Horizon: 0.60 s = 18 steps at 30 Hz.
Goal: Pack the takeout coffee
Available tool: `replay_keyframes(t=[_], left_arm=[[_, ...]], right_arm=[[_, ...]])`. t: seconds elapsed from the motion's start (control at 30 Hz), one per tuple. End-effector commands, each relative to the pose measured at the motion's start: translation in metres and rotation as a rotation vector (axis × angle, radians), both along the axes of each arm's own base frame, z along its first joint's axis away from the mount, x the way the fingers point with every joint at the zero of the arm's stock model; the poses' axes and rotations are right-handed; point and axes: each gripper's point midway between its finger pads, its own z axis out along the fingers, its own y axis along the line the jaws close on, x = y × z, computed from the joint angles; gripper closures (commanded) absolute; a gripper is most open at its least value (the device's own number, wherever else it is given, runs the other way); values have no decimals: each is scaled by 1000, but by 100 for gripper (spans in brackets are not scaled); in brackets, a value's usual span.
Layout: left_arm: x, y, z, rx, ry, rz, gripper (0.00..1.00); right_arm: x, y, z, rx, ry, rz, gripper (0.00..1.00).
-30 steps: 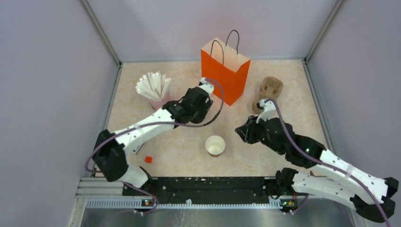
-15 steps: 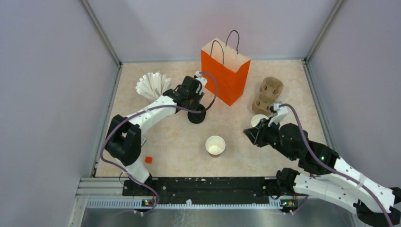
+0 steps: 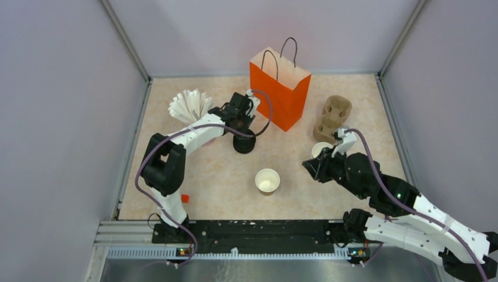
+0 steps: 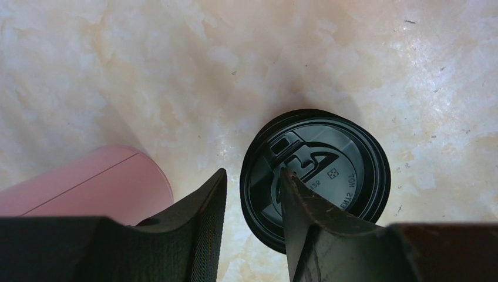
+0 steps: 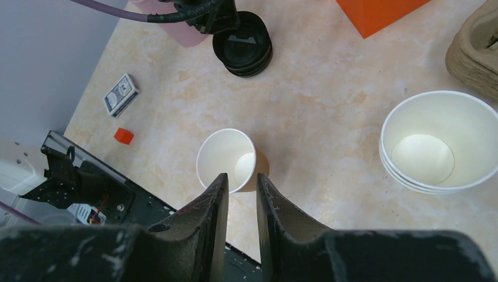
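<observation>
No cup with a lid on shows. A single lidless brown paper cup, white inside, stands upright at the table's middle front; it also shows in the right wrist view. A black lid lies left of the orange bag, on top of a small stack of lids. My left gripper hangs just over it, open and empty; in the left wrist view one finger is over the lid and the other outside its rim. My right gripper is empty, its jaws a narrow gap apart, right of the cup.
A stack of lidless cups stands by my right gripper, with a cardboard cup carrier behind it. A pink cup of white sticks stands left of the lid. A red block and a card deck lie front left.
My left gripper has moved down towards the black lid. My right arm has drawn back to the right, uncovering the stack of cups. Little has changed in the last half second.
</observation>
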Motion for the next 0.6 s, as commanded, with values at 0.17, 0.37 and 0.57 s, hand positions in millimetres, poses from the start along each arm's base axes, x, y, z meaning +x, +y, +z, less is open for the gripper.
replay_keyframes(t=[0.17,0.37,0.57], left_arm=[[9,-4,5,-3,-4,-12,81],[12,-18,18,-70,-15,-34,100],[23,-30,24,-106,-21,-28,99]], right_arm=[[2,2,-2,2,-3,-7,76],[1,3,-6,2,3,-1,77],[1,4,-5,4,2,1,77]])
